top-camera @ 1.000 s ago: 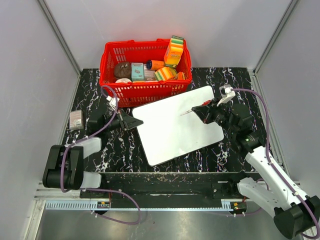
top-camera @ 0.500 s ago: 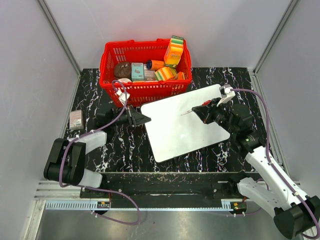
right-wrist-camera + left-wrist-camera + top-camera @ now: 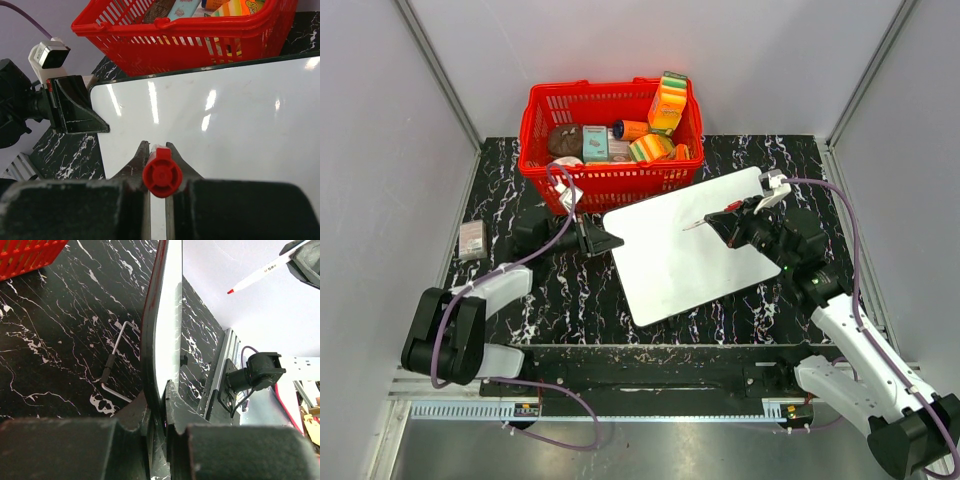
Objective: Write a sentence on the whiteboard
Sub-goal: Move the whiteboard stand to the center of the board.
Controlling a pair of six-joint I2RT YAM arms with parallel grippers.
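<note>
The whiteboard lies slanted in the middle of the black marble table. My left gripper is shut on its left edge; in the left wrist view the board runs edge-on out from between the fingers. My right gripper hovers over the board's upper right part, shut on a red-capped marker whose tip points left. In the right wrist view the marker's red end sits between the fingers above the glossy board. The sentence is not in view; the board's face shows plain white.
A red basket with several packages stands right behind the board. A small grey box lies at the table's left edge. A metal wire stand is at the back of the board. A metal rail runs along the near edge.
My left gripper has pulled the whiteboard to the right, mostly in the first half second. The right gripper and marker have stayed in place.
</note>
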